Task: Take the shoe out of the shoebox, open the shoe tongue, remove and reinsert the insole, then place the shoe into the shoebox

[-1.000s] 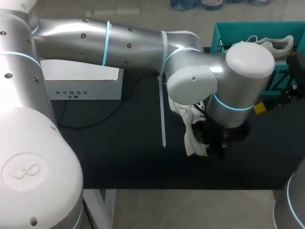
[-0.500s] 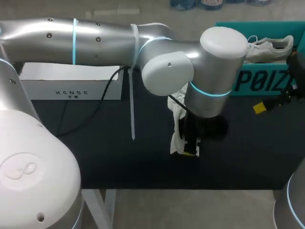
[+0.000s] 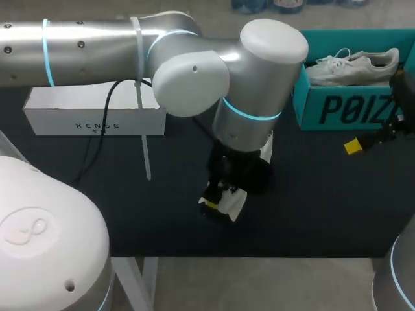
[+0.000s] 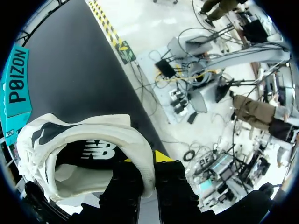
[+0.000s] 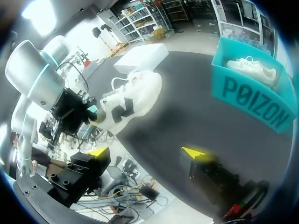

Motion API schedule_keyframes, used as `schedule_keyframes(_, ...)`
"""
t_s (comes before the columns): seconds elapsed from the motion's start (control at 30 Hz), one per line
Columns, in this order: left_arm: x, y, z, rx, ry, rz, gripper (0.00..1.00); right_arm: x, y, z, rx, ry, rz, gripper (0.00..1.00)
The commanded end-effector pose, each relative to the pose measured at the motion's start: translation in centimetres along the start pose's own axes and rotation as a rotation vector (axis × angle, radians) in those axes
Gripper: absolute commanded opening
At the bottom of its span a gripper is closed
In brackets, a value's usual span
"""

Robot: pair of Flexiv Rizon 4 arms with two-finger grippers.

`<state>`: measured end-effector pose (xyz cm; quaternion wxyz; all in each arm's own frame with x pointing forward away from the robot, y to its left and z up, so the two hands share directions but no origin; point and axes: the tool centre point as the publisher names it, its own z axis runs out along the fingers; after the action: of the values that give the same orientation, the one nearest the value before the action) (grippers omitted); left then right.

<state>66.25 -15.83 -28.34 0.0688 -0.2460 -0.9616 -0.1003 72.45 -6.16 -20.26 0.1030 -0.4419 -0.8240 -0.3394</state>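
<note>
White shoe hangs near the front edge of the worktop, heel rim clenched by the left claw; the released right claw faces it, well apart.

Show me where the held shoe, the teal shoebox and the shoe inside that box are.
held shoe (image 5: 140, 95), right wrist view, on its white upper.
teal shoebox (image 3: 337, 111), head view, on its front wall.
shoe inside the box (image 3: 360, 68), head view, on its side.

Shoe in left pincer front middle, second shoe in shoebox right rear, box left rear
</note>
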Motion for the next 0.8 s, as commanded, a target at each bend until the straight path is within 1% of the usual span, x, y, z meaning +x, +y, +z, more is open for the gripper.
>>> schedule_keyframes(0.03,2.3,6.7,-2.5,-0.002,-0.013,-0.034,0.00,0.1,-0.1,0.1,-0.001,-0.003,0.001,1.00)
schedule_keyframes(0.1,3.4,8.4,-3.3,0.008,-0.016,-0.044,0.00,0.1,-0.1,0.1,-0.001,-0.003,0.001,1.00)
schedule_keyframes(0.13,3.8,9.3,-3.7,0.012,-0.014,-0.083,0.00,0.1,-0.1,0.1,-0.001,-0.003,0.001,1.00)
schedule_keyframes(0.8,3.8,9.3,-3.7,0.012,-0.014,-0.083,0.00,0.1,-0.1,0.1,-0.001,-0.003,0.001,1.00)
